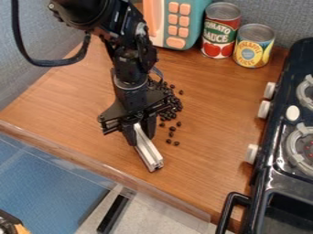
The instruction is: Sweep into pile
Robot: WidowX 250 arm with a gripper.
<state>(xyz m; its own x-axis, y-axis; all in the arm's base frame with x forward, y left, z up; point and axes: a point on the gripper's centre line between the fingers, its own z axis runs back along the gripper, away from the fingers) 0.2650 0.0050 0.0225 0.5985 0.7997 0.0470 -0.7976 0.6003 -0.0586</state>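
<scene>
**Robot arm [128,59] with a pale bar [147,148] beside loose beans [169,104] on a wooden surface [211,105]**

The brown surface spans the middle of the view, its near edge running at a slant from the left down to the lower right. Along the right side stands a black toy stove [278,155], with light knobs facing the surface and a dark handle at its near corner. The black arm enters from the top, left of centre, a cable [52,62] looping out beside it. Behind, near the wall, is a teal toy microwave [194,23] with peach buttons. The end effector [139,130] hangs left of centre, closed on the upper end of the bar. Two cans stand upright right of the microwave: a taller red one [220,32] and, just beside it, a shorter yellow one [253,48]. The bar slants from the end effector toward the near edge; whether its lower end touches the surface cannot be told. The small, dark beans form a loose cluster beside the end effector, partly hidden by the arm, with single beans strung out nearer the bar and a few at the far side.
</scene>
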